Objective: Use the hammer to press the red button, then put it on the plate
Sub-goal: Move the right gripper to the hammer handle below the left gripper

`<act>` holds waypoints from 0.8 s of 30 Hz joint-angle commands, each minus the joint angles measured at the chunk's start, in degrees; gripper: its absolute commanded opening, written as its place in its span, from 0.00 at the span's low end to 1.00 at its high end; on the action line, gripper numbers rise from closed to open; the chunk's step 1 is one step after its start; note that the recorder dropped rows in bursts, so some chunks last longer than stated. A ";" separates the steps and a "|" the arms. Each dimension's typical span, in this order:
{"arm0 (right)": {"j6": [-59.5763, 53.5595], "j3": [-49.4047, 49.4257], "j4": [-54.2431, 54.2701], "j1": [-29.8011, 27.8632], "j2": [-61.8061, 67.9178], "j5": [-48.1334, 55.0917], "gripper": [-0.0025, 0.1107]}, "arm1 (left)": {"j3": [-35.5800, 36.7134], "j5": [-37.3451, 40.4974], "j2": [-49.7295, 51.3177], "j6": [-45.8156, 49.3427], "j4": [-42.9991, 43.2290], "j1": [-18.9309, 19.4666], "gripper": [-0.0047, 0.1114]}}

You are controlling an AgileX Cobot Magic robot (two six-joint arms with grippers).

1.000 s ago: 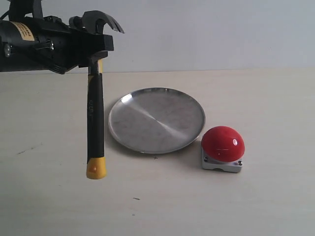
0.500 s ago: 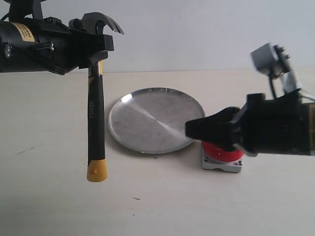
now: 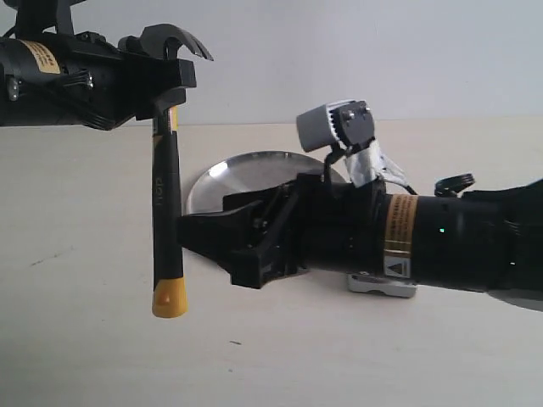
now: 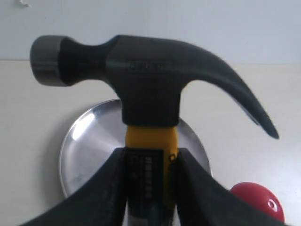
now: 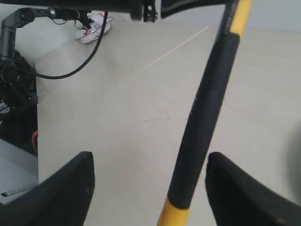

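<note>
The hammer (image 3: pixel 165 212) hangs upright in the air at the left, dark head up and yellow butt down. My left gripper (image 3: pixel 166 95) is shut on its handle just under the head (image 4: pixel 146 75), both fingers pressed on the yellow neck (image 4: pixel 150 155). My right gripper (image 3: pixel 204 243) reaches in from the right, open, and the black handle (image 5: pixel 207 108) stands just ahead of its fingertips. The silver plate (image 3: pixel 242 174) lies behind the right arm, mostly covered. The red button (image 4: pixel 256 201) shows in the left wrist view; in the exterior view only its grey base (image 3: pixel 382 285) peeks out.
The right arm's black body (image 3: pixel 441 242) and its grey wrist camera (image 3: pixel 333 125) span the middle of the pale table (image 3: pixel 85 356). In the right wrist view, cables and another arm's base (image 5: pixel 19 56) stand beyond the table edge.
The right arm has swept in from the right, over the button and plate, until its open fingers are just short of the hammer handle. The left gripper and hammer have stayed put.
</note>
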 commanded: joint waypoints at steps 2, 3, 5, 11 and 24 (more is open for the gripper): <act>-1.84 -5.33 3.99 2.02 5.00 2.87 0.61 | -0.39 -1.59 -1.31 -0.66 -0.33 -0.36 0.04; -1.84 -6.03 4.49 2.02 6.14 2.87 0.62 | -0.39 -1.49 -1.31 -0.66 -0.33 -0.36 0.04; -1.73 -7.38 5.08 2.02 8.04 2.87 0.63 | -0.39 -1.23 -1.31 -0.41 -0.33 -0.36 0.04; -1.30 -11.49 5.30 2.02 13.51 1.69 0.63 | -0.39 -1.23 -1.31 0.78 -0.33 -0.36 0.04; 6.16 -17.32 2.80 2.02 20.69 -2.36 0.46 | -0.39 -1.23 -1.20 0.76 -0.33 -0.36 0.04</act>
